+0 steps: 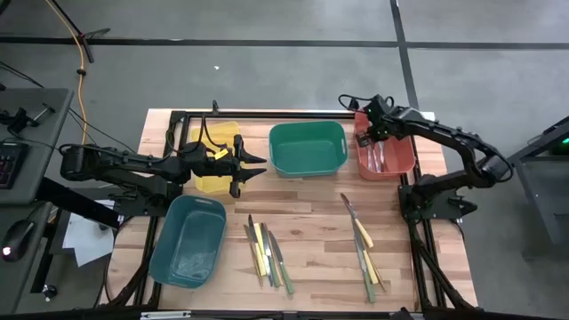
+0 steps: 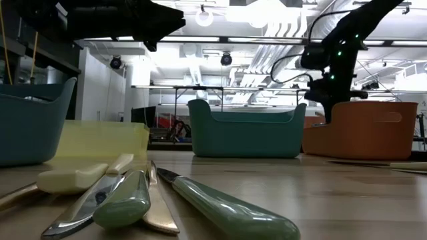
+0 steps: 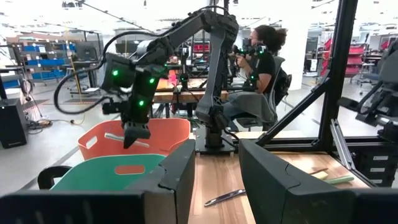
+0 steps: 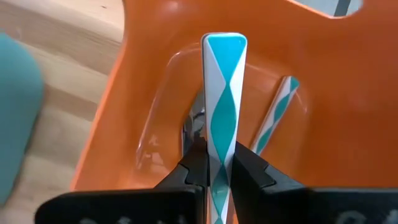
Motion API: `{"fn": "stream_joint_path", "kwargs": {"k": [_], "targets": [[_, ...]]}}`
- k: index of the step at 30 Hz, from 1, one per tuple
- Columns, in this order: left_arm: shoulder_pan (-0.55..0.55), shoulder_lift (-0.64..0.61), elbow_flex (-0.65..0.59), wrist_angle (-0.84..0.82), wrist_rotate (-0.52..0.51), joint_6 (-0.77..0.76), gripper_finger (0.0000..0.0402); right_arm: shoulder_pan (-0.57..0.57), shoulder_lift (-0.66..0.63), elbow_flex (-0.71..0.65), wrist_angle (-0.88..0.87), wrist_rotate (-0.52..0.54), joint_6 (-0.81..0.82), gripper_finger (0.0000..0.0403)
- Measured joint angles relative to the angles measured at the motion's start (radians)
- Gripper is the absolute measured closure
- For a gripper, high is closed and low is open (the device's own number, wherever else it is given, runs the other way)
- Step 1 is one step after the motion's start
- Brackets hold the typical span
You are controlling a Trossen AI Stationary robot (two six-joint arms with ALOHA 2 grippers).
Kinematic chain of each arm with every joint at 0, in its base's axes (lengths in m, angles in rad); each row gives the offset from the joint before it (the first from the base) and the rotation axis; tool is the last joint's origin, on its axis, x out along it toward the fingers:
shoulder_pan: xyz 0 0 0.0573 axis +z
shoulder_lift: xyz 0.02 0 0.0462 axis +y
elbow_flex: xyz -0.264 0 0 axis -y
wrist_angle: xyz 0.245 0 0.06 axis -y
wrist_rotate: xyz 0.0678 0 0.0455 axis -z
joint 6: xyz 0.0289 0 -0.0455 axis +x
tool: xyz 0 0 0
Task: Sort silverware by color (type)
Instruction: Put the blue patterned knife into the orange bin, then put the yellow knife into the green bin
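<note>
Right gripper (image 4: 214, 168) is pinched shut on a utensil with a teal-and-white patterned handle (image 4: 222, 106), held over the red bin (image 4: 155, 81); only the right wrist view makes this plain. From above, that gripper (image 1: 366, 133) sits at about 1 o'clock on the table, over the red bin (image 1: 404, 164), and the held piece is too small to make out there. A second patterned utensil (image 4: 277, 115) lies in the bin, its lower end cut off behind the fingers.

Left gripper (image 1: 252, 167) hangs at about 10 o'clock, beside the yellow bin (image 1: 206, 182), fingers spread with nothing between them. Its wrist view shows the two dark fingers (image 3: 180, 180) apart, the green bin (image 3: 112, 174) partly hidden behind them, and a silver knife (image 3: 225, 197) on the wood beyond. A seated person (image 3: 258, 68) shows in the room behind.

Remaining silverware lies in two groups: one cluster (image 1: 265, 253) at about 6 o'clock, just right of the teal bin (image 1: 188, 240), and another (image 1: 364, 249) at about 4 o'clock. The low view shows the near cluster close up, with a pale green handle (image 2: 227, 210) and a cream handle (image 2: 73, 179), but their far ends overlap and the count cannot be told.
</note>
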Motion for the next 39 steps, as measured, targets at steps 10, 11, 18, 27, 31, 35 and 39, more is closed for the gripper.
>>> {"fn": "stream_joint_path", "kwargs": {"k": [10, 11, 18, 27, 31, 35, 39], "targets": [[0.0, 0.0, 0.0, -0.001, 0.0, 0.0, 0.0287, -0.008, 0.188, 0.0, 0.073, 0.0, 0.014, 0.0377], [0.0, 0.0, 0.0, -0.001, 0.0, 0.0, 0.0287, -0.012, 0.2, 0.0, 0.074, 0.0, 0.014, 0.0377], [0.0, 0.0, 0.0, -0.001, 0.0, 0.0, 0.0287, -0.026, 0.249, 0.001, 0.08, -0.009, 0.008, 0.0364], [0.0, 0.0, 0.0, -0.001, -0.001, 0.0, 0.0287, -0.026, 0.251, 0.0, 0.105, -0.032, 0.003, 0.0358], [0.0, 0.0, 0.0, -0.001, -0.001, 0.0, 0.0287, -0.026, 0.251, 0.0, 0.104, -0.041, -0.004, 0.0354], [0.0, 0.0, 0.0, -0.001, -0.001, 0.0, 0.0287, -0.026, 0.251, 0.001, 0.102, -0.042, -0.005, 0.0336], [0.0, 0.0, 0.0, -0.001, -0.001, 0.0, 0.0287, -0.026, 0.25, 0.027, 0.08, -0.043, -0.036, 0.0301]]}}
